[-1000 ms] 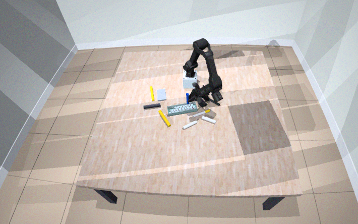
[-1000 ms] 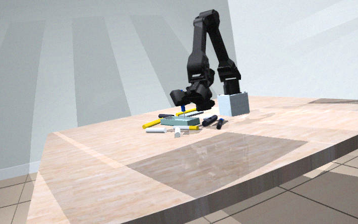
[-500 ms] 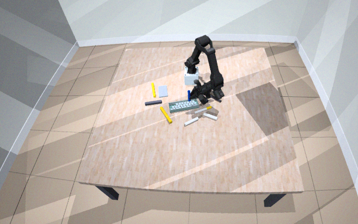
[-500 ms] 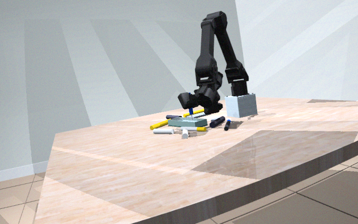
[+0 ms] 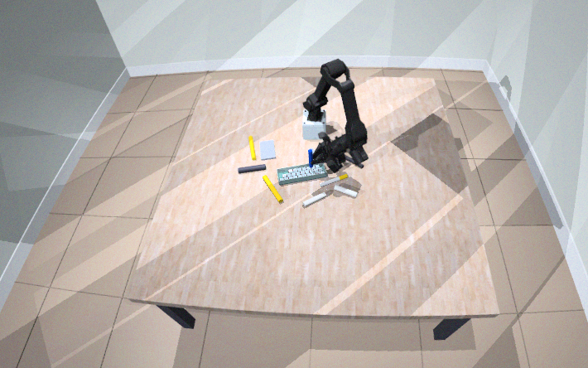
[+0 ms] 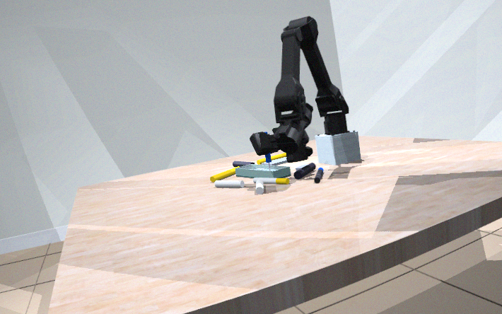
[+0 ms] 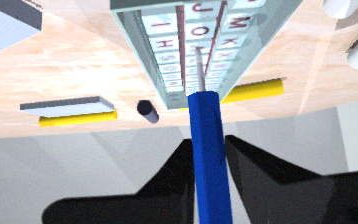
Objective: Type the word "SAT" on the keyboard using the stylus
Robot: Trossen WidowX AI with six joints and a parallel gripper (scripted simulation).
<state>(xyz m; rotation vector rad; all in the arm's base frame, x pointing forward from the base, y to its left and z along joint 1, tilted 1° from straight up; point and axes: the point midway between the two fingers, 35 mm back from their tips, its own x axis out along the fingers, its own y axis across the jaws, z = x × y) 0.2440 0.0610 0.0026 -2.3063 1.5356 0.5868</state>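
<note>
A: Nearest the table's front edge lie white cylinders (image 5: 315,199), then the keyboard (image 5: 301,174) around the table's middle. What's over it?

B: The gripper (image 7: 208,165), clamped on the blue stylus (image 7: 208,150), which stands upright with its grey tip (image 7: 200,67) among the keys toward the keyboard's right end.

A: Is it on a key?

B: Cannot tell whether it touches; legible caps near the tip read H, J, K, O and S, by my reading.

A: So what makes this step go well?

B: Probably keeping the stylus vertical, centring on one cap, pressing straight down. Beyond it sits the arm's pale base (image 5: 313,126), toward the far edge.
</note>
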